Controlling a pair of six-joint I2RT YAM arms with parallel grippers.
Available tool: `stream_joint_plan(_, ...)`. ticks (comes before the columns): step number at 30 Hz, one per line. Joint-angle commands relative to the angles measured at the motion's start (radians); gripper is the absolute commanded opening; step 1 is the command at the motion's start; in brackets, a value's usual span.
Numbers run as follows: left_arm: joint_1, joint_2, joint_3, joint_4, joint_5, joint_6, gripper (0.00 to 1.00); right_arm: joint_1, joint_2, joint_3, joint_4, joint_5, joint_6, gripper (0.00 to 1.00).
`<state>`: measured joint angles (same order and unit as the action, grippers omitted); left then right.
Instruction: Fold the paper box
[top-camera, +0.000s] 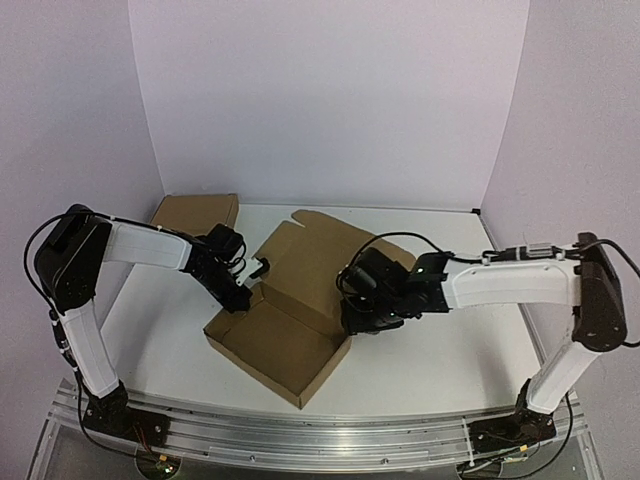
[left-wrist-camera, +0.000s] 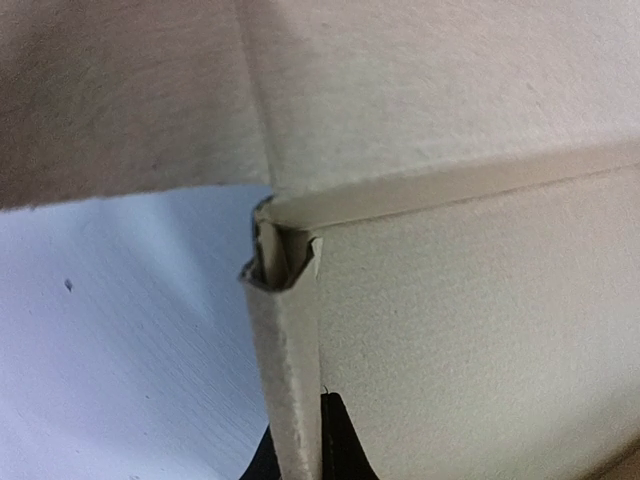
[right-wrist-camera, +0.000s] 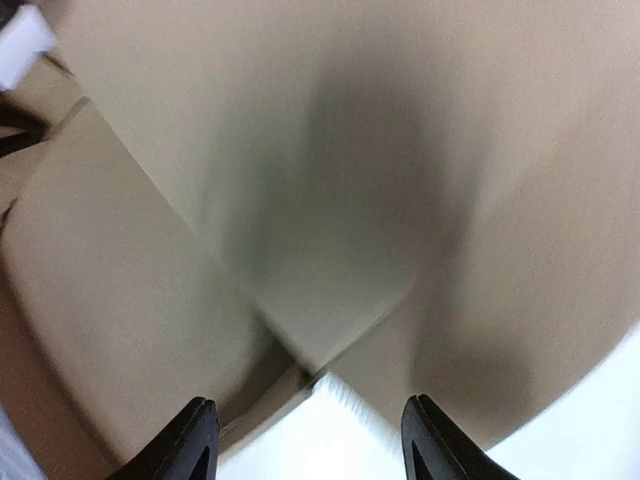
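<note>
The paper box (top-camera: 275, 345) lies mid-table as a shallow brown tray with raised walls, and its lid panel (top-camera: 318, 262) stretches back behind it. My left gripper (top-camera: 243, 297) is at the tray's left rear corner. In the left wrist view that gripper (left-wrist-camera: 305, 450) is shut on the upright side wall (left-wrist-camera: 290, 370), with a black fingertip (left-wrist-camera: 340, 445) pressed against the cardboard. My right gripper (top-camera: 352, 320) is at the tray's right side. Its wrist view is blurred and shows the gripper (right-wrist-camera: 310, 440) open, with the box's corner (right-wrist-camera: 330, 230) just ahead of the fingers and nothing held.
A smaller plain brown cardboard box (top-camera: 195, 212) sits at the back left by the wall. Pale purple walls close the table on three sides. A metal rail (top-camera: 300, 430) runs along the near edge, under both arm bases.
</note>
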<state>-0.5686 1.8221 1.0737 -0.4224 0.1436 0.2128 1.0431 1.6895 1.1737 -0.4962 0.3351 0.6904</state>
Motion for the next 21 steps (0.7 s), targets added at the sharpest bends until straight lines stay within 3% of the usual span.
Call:
stream_joint_plan(1,0.004,0.042,0.008,-0.021,-0.097,0.279,0.00,-0.005,-0.107,-0.022,-0.002,-0.173,-0.138,0.64)
stream_joint_plan(8,-0.015,0.016,0.009,-0.049,0.124,0.582,0.00,-0.101,-0.180,0.185,-0.004,-0.436,-0.365,0.67)
stream_joint_plan(13,-0.049,0.027,0.033,-0.107,0.233,0.821,0.00,-0.247,-0.053,0.373,-0.009,-0.551,-0.557,0.67)
stream_joint_plan(15,-0.060,0.039,0.045,-0.108,0.231,0.883,0.00,-0.316,0.017,0.453,-0.036,-0.534,-0.546,0.69)
stream_joint_plan(17,-0.068,0.048,0.052,-0.100,0.220,0.925,0.00,-0.386,0.093,0.527,-0.084,-0.530,-0.511,0.76)
stream_joint_plan(19,-0.070,0.056,0.063,-0.093,0.212,0.940,0.00,-0.443,0.150,0.587,-0.141,-0.532,-0.478,0.94)
stream_joint_plan(21,-0.071,0.068,0.086,-0.098,0.206,0.924,0.00,-0.477,0.174,0.595,-0.186,-0.525,-0.476,0.98)
